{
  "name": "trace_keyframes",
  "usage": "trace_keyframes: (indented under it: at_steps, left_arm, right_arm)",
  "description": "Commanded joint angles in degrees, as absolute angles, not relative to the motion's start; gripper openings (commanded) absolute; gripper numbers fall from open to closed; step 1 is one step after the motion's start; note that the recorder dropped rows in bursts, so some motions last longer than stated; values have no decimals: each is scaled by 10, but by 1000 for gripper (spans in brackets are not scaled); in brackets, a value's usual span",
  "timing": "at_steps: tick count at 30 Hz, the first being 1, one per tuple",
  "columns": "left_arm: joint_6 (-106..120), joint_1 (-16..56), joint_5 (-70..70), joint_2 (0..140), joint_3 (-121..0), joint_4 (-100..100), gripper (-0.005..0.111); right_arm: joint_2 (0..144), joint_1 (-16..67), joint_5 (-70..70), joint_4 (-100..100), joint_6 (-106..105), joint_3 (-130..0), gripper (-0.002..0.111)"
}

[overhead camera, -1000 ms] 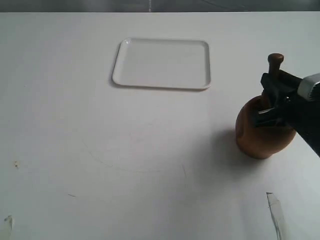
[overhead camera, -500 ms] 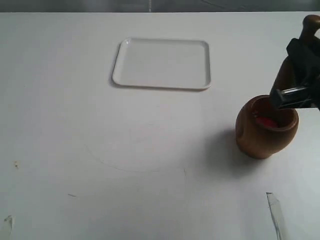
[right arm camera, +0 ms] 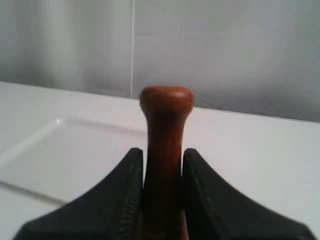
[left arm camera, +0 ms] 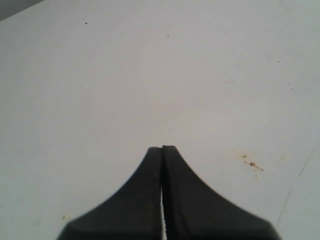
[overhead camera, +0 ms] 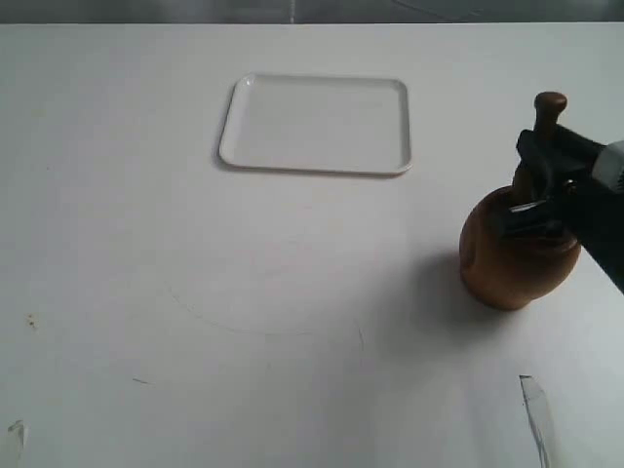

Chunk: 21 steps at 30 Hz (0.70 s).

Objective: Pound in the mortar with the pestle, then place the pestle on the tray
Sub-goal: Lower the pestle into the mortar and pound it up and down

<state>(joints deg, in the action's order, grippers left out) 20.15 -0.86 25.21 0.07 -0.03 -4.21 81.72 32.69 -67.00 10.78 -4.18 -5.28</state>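
The brown wooden mortar (overhead camera: 509,261) stands at the right of the white table. My right gripper (overhead camera: 542,185) is shut on the pestle (overhead camera: 548,113), which stands upright with its knobbed handle up and its thick end down inside the mortar's mouth, hidden by the gripper. In the right wrist view the pestle (right arm camera: 165,135) sits clamped between the two black fingers (right arm camera: 122,192), with my right gripper (right arm camera: 162,157) around its shaft. The white tray (overhead camera: 317,124) lies at the far middle, seen also as the tray (right arm camera: 55,155) behind the pestle. My left gripper (left arm camera: 162,148) is shut on nothing above bare table.
Brown specks (left arm camera: 252,164) mark the table near the left gripper. A strip of clear tape (overhead camera: 536,409) lies at the front right. A faint pencil-like curve (overhead camera: 263,327) crosses the table's middle.
Half a second ago the right gripper held the pestle lifted above the mortar, showing its red inside. It has now come back down, pestle end in the mortar.
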Motion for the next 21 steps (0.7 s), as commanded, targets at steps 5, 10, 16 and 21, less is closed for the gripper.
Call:
trace_keyframes:
  at_steps: [5,10,16,21]
  left_arm:
    - [197,-4,250,0,0,-38,0]
    - [197,-4,250,0,0,-38,0]
    - [197,-4,250,0,0,-38,0]
    - [197,-4,250,0,0,-38,0]
  right_arm:
    - [609,326,-573,126,-87,-52,0]
    - [687,326,-550,124,-70,-52,0]
    - [846,326,-617,123,-57,-52,0]
    - [892,326,-700,112,-53,-52,0]
